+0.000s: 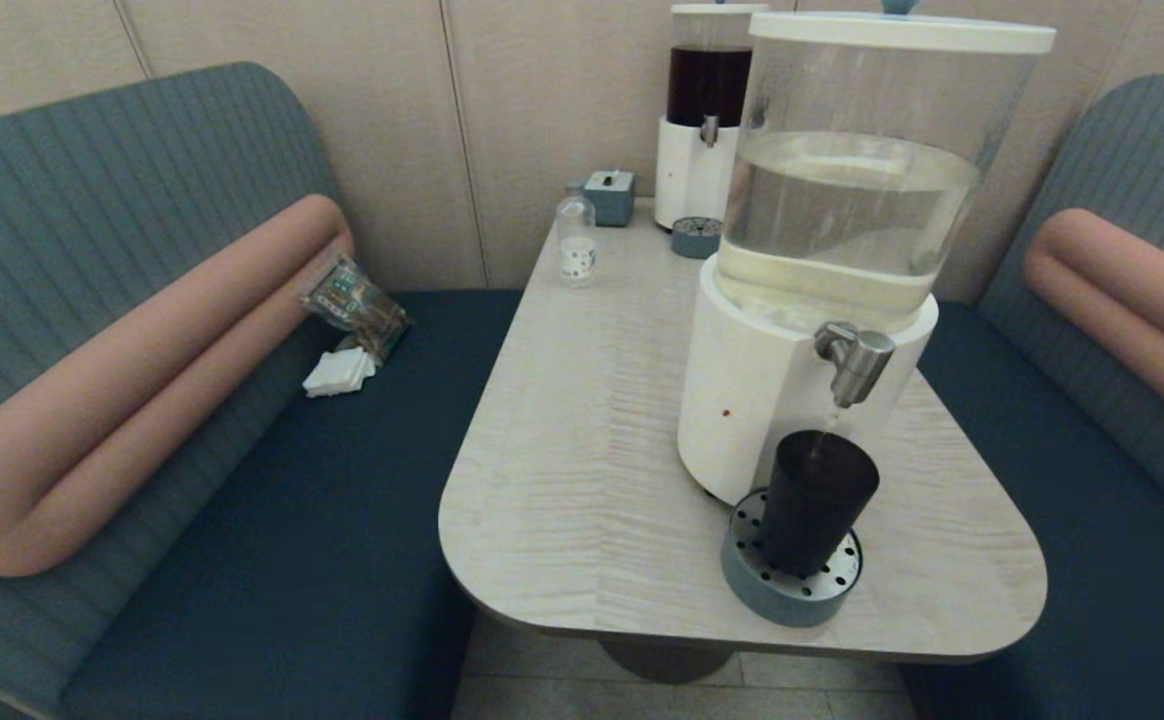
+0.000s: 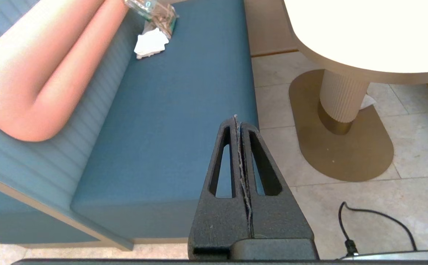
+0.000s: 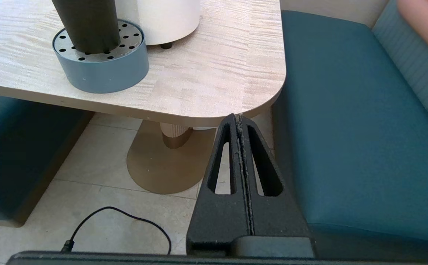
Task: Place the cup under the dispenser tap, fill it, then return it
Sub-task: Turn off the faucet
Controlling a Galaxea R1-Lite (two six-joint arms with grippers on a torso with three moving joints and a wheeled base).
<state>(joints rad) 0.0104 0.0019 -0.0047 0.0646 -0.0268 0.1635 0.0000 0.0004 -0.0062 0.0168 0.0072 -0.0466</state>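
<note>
The right gripper (image 3: 240,121) is seen with its fingers pressed flat together, nothing held between them, parked low beside the table's (image 3: 214,88) near corner, over the floor (image 3: 100,176) and next to the right bench seat (image 3: 361,140). The left gripper (image 2: 237,121) is likewise closed on nothing and is held low over the edge of the left bench (image 2: 170,121), well apart from the table's pedestal (image 2: 341,106). Neither arm is caught in the head view. On the table (image 1: 582,440), the cup (image 1: 816,500) is set upright on the round blue drip tray (image 1: 787,592), against the white base of the dispenser (image 1: 772,390). The tap (image 1: 854,362) is placed directly above the cup's mouth, and a thin stream appears to be falling from it into the cup, though this is hard to make out. The clear tank is filled part way with pale liquid. Farther back, a smaller dispenser (image 1: 707,110) with dark liquid, a small clear bottle (image 1: 576,238) and a blue box (image 1: 609,195) are stood near the wall. A clear packet (image 1: 354,303) and white napkins (image 1: 339,373) are left on the left bench.
</note>
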